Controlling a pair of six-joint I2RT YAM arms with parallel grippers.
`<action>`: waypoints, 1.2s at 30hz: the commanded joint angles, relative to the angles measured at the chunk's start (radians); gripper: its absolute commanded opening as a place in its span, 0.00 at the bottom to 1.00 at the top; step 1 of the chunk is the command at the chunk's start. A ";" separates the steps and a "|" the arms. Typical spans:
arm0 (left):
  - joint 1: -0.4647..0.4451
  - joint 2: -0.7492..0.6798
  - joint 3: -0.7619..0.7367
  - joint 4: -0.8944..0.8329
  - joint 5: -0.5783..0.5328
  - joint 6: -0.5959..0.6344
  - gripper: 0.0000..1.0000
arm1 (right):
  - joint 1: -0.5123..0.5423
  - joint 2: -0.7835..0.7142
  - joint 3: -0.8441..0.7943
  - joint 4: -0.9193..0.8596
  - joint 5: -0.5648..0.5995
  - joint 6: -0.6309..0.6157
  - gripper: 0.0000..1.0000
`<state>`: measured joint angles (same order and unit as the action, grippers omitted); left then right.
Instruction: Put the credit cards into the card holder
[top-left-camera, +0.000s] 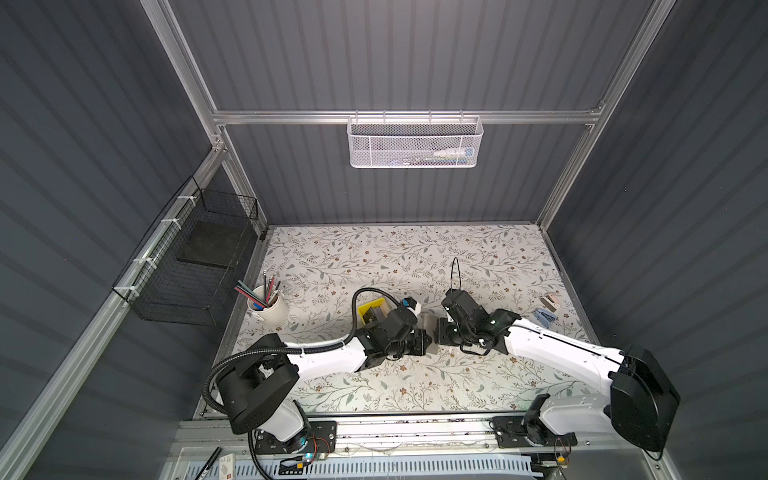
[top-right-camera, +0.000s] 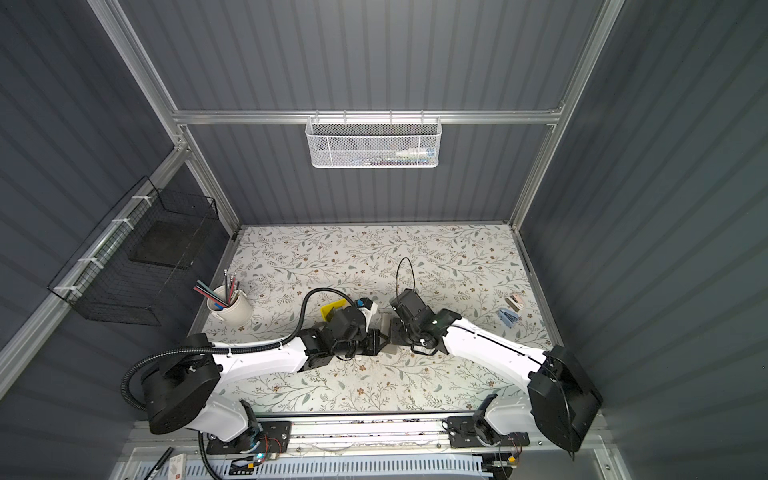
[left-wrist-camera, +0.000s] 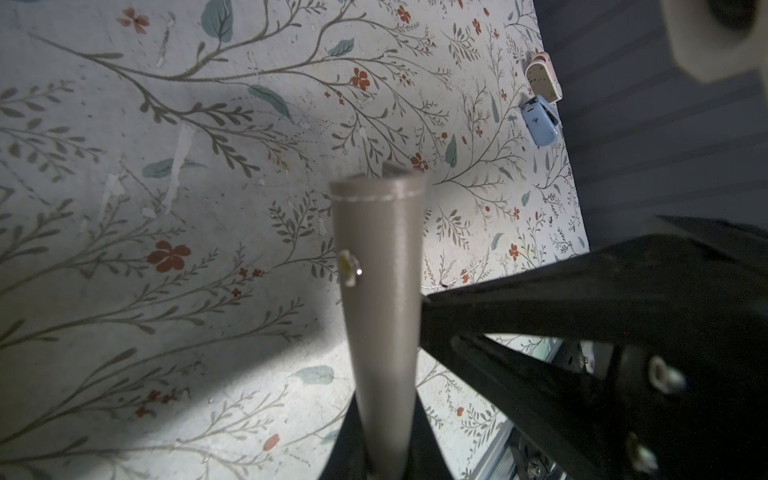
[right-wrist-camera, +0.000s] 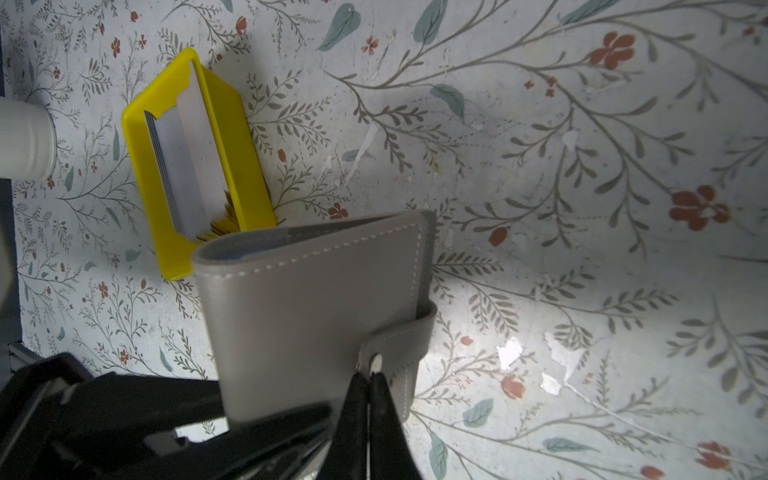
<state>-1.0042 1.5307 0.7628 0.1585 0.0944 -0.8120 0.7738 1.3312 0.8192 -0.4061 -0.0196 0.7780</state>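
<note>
Matt grey stitched leather-like card holder (right-wrist-camera: 307, 316), glossy yellow plastic tray (right-wrist-camera: 249, 174), scuffed floral tabletop (right-wrist-camera: 582, 145)

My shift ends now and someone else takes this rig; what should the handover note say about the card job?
The left hand is shut on the card holder, gripping its edge.
The right hand is shut on the strap tab, by the snap.
The credit cards sit stacked in the yellow tray on the table; none is gripped.
Done: holder gripped by both hands, folded closed.
To do: pull the strap free, open the holder, move the cards in.
</note>
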 joint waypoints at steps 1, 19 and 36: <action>0.004 0.000 -0.007 0.004 0.005 0.008 0.13 | -0.003 0.013 -0.015 -0.041 0.063 0.007 0.04; 0.004 -0.012 -0.014 -0.050 -0.032 0.015 0.14 | 0.000 0.029 -0.011 -0.067 0.074 0.007 0.04; 0.004 -0.017 -0.035 -0.042 -0.046 0.005 0.13 | 0.001 0.033 -0.020 -0.071 0.084 0.014 0.03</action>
<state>-1.0042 1.5314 0.7471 0.1482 0.0700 -0.8116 0.7849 1.3502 0.8192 -0.4137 -0.0189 0.7841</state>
